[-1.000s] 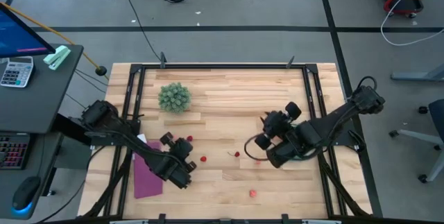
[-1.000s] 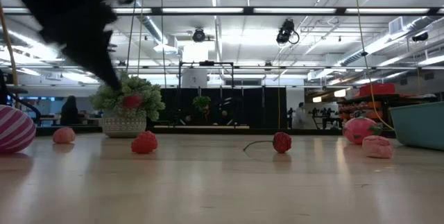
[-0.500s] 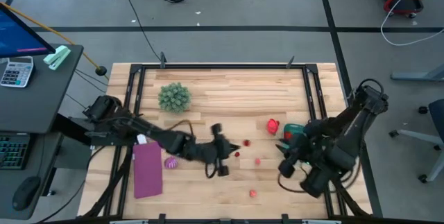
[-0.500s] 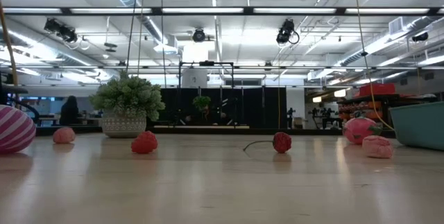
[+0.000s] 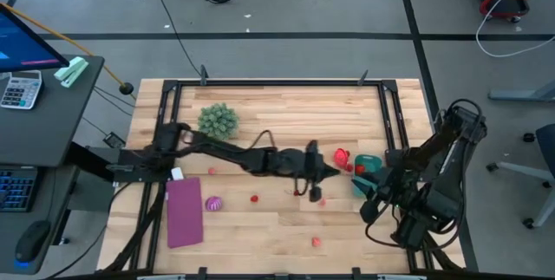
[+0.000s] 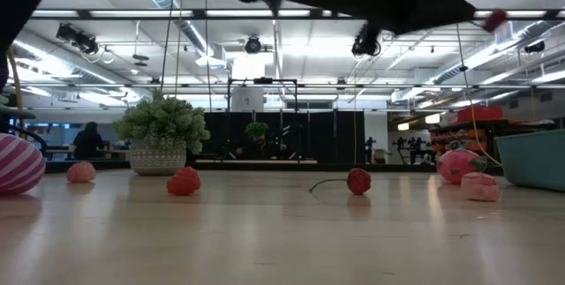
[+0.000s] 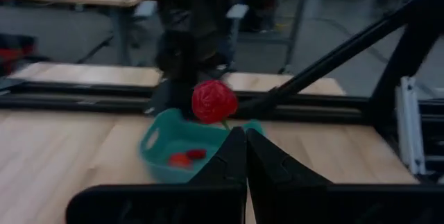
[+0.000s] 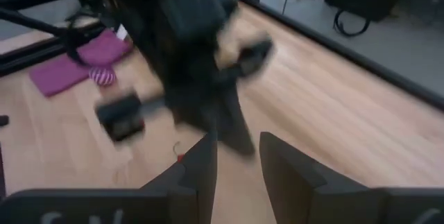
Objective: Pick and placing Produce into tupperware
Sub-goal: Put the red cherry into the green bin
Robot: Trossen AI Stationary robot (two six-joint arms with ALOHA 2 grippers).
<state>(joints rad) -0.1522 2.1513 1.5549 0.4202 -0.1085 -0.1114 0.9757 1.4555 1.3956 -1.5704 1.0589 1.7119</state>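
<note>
As left hand (image 5: 328, 172) reaches toward desk's right edge, fingers pressed on stem of red fruit (image 7: 214, 101), likely carrying it to teal tub (image 5: 368, 174). Right hand (image 8: 236, 158) spread, waiting near right edge.

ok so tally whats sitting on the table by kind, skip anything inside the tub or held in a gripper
fruit pieces loose on the table: 7
teal tub: 1
purple mat: 1
green plant ball: 1
total: 10

Pale wooden-plank table (image 5: 277, 115), faint sheen; smooth teal plastic tupperware (image 7: 173, 143); matt black frame rails (image 5: 286, 81).
</note>
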